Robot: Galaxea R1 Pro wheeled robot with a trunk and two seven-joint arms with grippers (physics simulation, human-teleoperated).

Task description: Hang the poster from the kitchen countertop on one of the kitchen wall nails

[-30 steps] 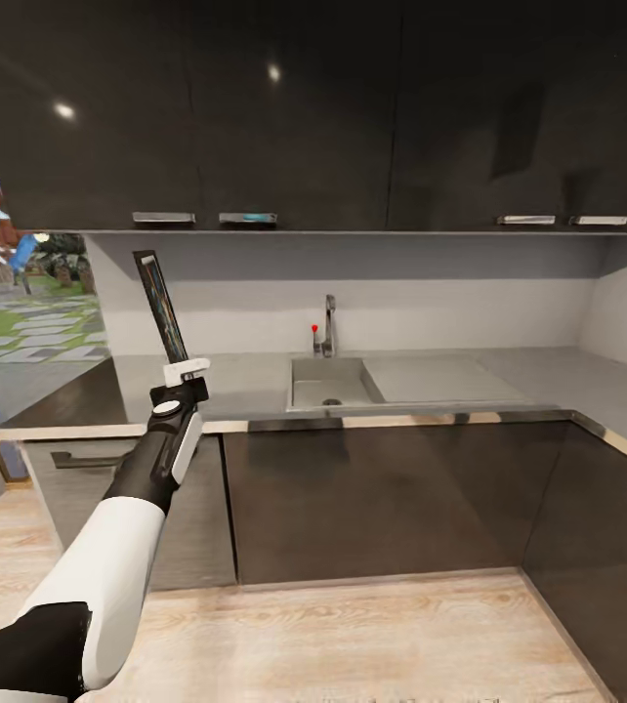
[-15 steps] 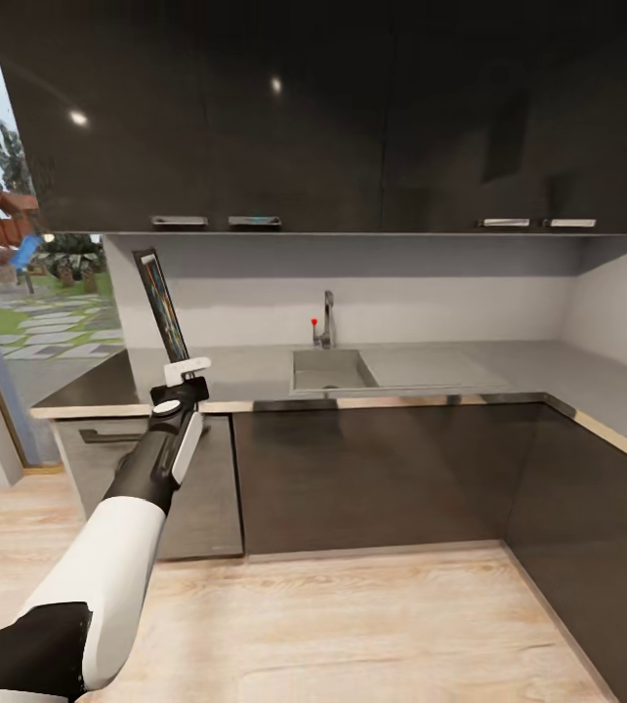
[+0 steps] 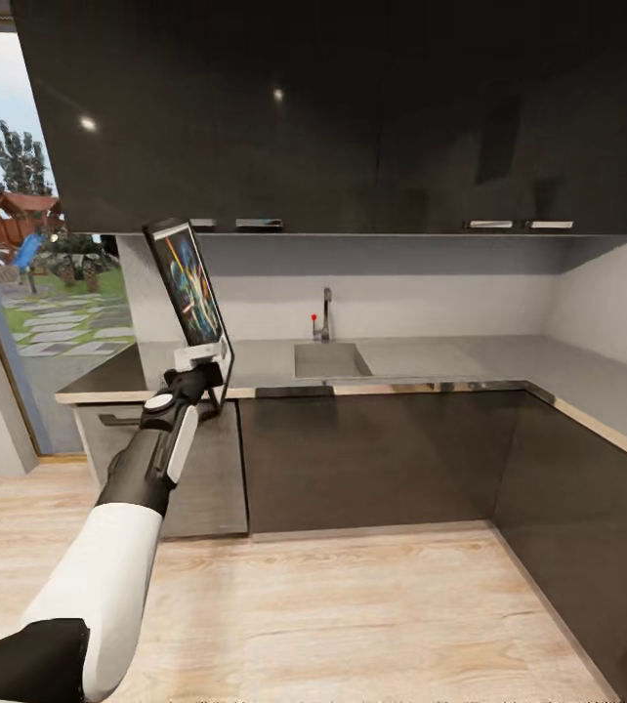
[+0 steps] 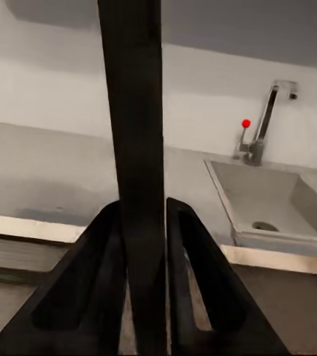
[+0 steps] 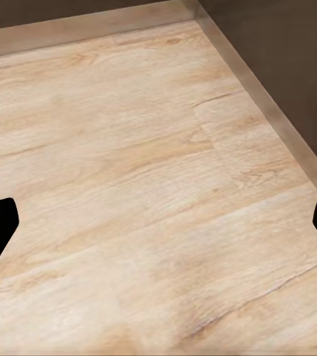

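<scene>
My left gripper [image 3: 202, 357] is shut on the bottom edge of the poster [image 3: 188, 285] and holds it upright in the air in front of the left end of the grey kitchen countertop [image 3: 431, 359]. The poster's colourful dark artwork faces partly toward the head camera. In the left wrist view the poster [image 4: 136, 141] is an edge-on dark strip clamped between the two black fingers [image 4: 92, 285]. My right gripper [image 5: 160, 222] is open and points down at the wooden floor [image 5: 151, 148], with nothing between its fingertips.
A sink [image 3: 331, 359] with a steel tap [image 3: 325, 316] is set in the countertop. Dark upper cabinets [image 3: 353, 117] hang above it and dark base cabinets [image 3: 372, 459] stand below. A glass door to the garden [image 3: 30, 293] is at the left. Wooden floor [image 3: 353, 615] lies in front.
The whole view has shifted, with the counter now farther off and more door showing. The poster has turned in my left gripper from edge-on to showing its artwork.
</scene>
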